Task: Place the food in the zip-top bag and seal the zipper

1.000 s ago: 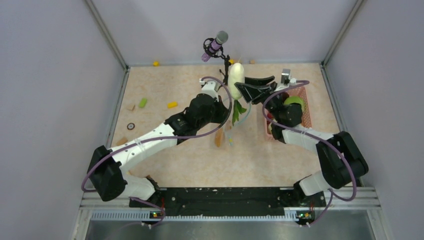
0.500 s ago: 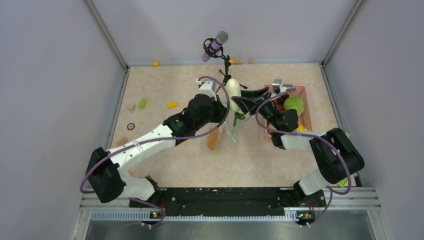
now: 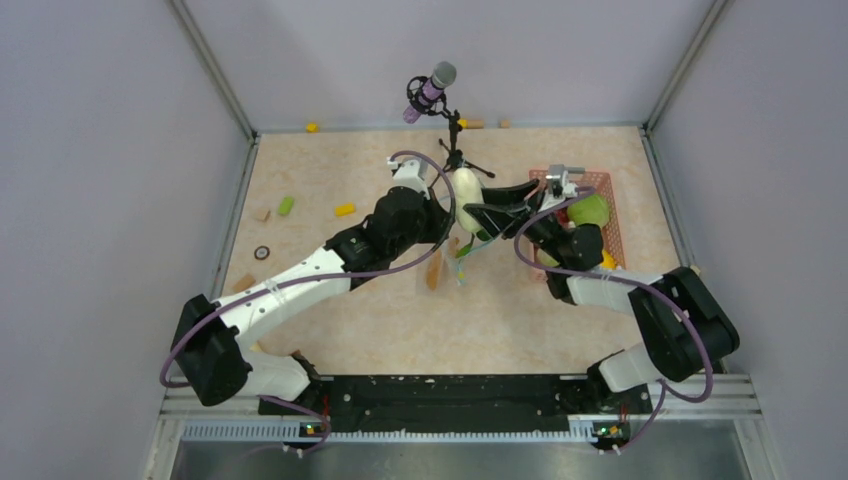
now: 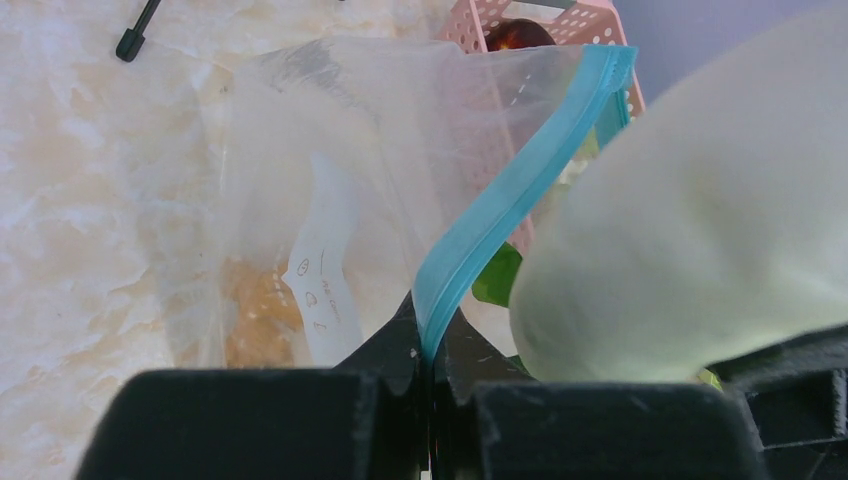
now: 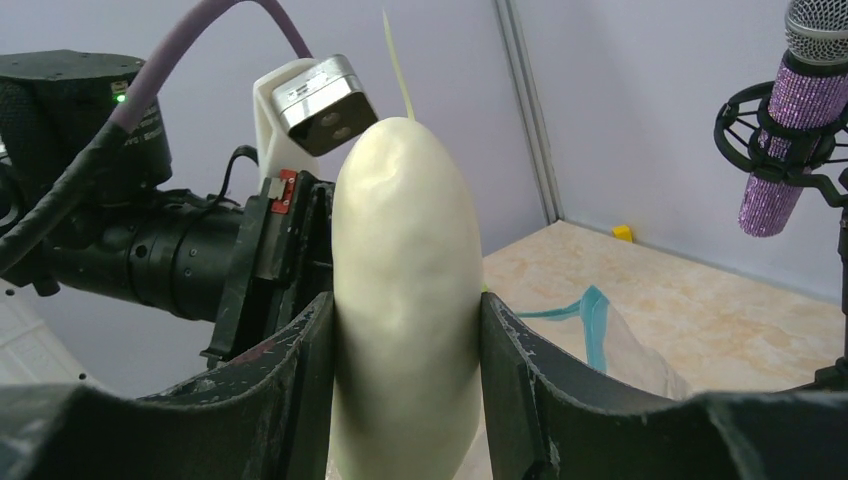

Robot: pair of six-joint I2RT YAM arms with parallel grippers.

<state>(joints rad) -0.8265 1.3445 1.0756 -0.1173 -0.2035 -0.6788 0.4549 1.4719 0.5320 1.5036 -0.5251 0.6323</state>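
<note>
Clamping the white vegetable (image 5: pixel 405 250) between my right gripper's (image 5: pixel 405 330) half-spread fingers (image 5: pixel 512 385), I hold it just beside the zip-top bag's (image 4: pixel 330 140) mouth. My left gripper (image 4: pixel 430 355) is pinched tight on the blue zipper (image 4: pixel 510 190). At three o'clock from the bag sits the pink basket (image 3: pixel 603 182).

Your right gripper (image 5: pixel 405 340) clamps a smooth white oblong vegetable (image 5: pixel 405 250) between its fingers, right beside the mouth of the zip-top bag (image 4: pixel 300 200). Green leaves (image 4: pixel 497 275) show next to it there. The clear, crinkly bag is held by its light blue zipper (image 4: pixel 510 190), pinched in your closed left gripper (image 4: pixel 428 350). An orange piece (image 4: pixel 250 320) shows through the bag's wall. A pale green cabbage (image 3: pixel 590 210) and a dark red piece (image 4: pixel 515 33) lie in the pink basket (image 3: pixel 598 177)
</note>
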